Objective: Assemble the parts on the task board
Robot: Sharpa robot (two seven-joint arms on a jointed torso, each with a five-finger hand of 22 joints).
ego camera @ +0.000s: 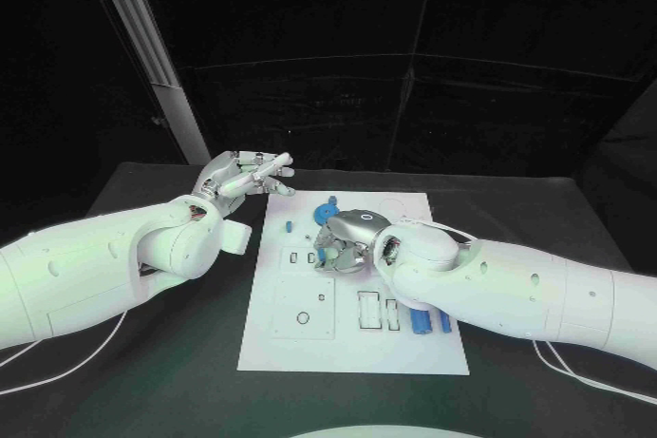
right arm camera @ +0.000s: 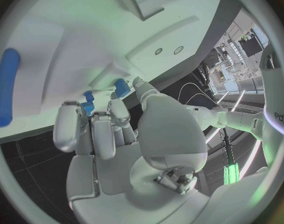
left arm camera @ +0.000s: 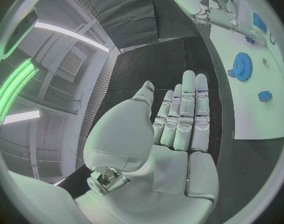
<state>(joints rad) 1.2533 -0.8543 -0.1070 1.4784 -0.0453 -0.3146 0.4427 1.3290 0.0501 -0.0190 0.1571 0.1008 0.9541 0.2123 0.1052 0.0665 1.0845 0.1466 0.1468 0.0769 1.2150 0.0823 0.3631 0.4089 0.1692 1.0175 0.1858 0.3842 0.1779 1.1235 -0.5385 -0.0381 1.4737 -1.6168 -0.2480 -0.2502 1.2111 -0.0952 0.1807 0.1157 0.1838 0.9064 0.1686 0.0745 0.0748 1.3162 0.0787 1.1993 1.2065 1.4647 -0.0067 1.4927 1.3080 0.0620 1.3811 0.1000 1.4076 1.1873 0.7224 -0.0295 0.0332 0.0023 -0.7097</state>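
Right robot hand [ego camera: 343, 243] over task board [ego camera: 353, 348], unlabelled

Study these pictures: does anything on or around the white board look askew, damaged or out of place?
Nothing stands out. The task board lies flat and whole on the table, and the blue gear sits on it. The left hand is off the board, holding nothing.

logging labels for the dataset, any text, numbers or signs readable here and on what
"ed", cut off at the picture's rim: on the robot's own white body in the right wrist view.
Task board: only outlined slots, no words or numbers.
Left hand, right hand, blue parts: no readable markings.
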